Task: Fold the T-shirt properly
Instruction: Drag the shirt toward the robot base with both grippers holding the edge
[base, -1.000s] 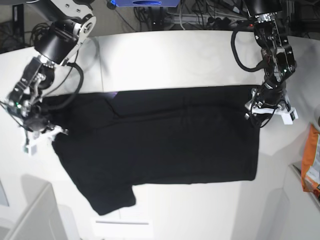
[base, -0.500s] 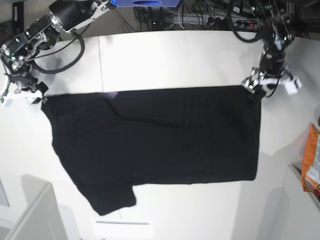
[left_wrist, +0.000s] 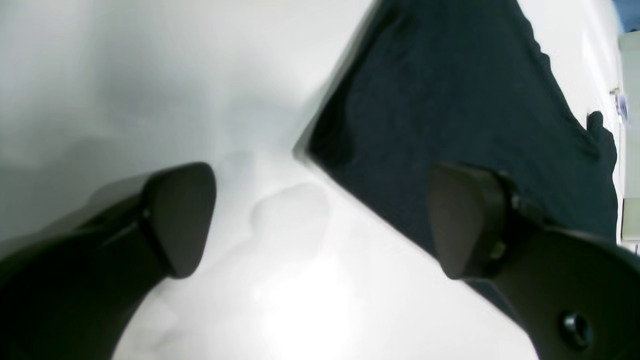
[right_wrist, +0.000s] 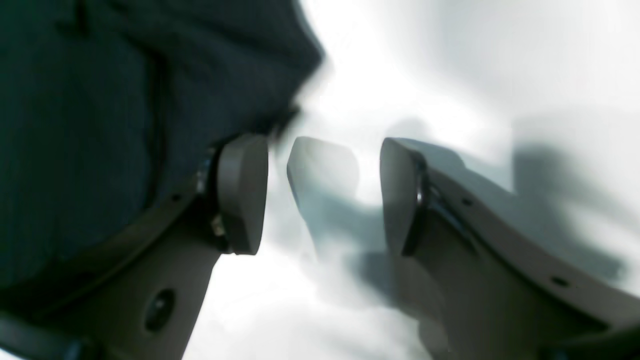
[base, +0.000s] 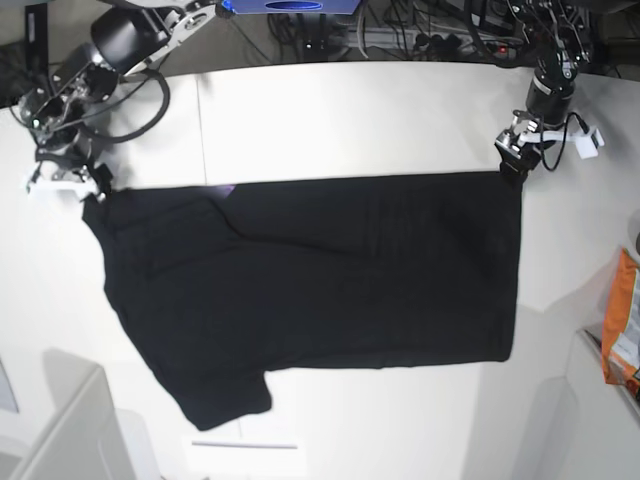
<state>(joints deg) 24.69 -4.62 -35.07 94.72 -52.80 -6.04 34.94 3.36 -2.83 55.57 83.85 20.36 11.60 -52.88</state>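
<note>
- The left gripper (base: 548, 147) hangs with jaws spread wide and nothing between them, at the far right corner of the T-shirt (base: 310, 285); in its wrist view that corner lies just ahead, between the two fingers (left_wrist: 180, 215) and apart from both.
- The right gripper (base: 62, 182) also stands open and empty, just beside the far left corner; one pad (right_wrist: 242, 192) overlaps the cloth edge, contact uncertain.
- The T-shirt lies flat on the white table (base: 350, 110), long axis left to right, sleeve at near left.
- Each arm is nearest its own far corner; the cloth spreads nearward from both.
</note>
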